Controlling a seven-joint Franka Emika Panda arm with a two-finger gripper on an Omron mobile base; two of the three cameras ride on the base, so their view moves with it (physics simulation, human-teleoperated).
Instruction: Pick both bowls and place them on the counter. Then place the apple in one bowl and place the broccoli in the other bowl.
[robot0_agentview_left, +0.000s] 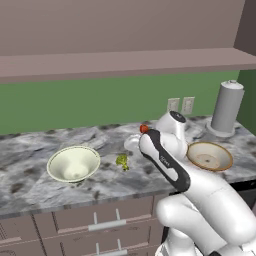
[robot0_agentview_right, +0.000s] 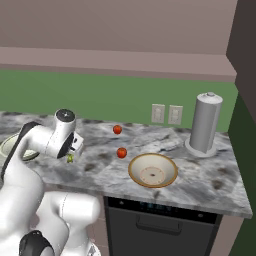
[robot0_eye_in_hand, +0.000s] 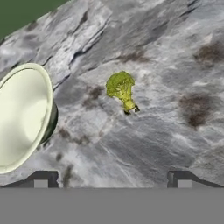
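The broccoli lies on the marbled counter, just right of the deep cream-white bowl, which stands upright. My gripper hovers above the broccoli, open, with nothing between its widely spread fingertips. In the right base view the hand hangs over the broccoli. The shallow tan bowl stands empty on the counter to the right. Two small red round fruits rest between the bowls; I cannot tell which is the apple.
A tall grey canister stands at the counter's back right, near two wall outlets. A mauve shelf runs above the green wall. Drawers with silver handles sit below the counter edge.
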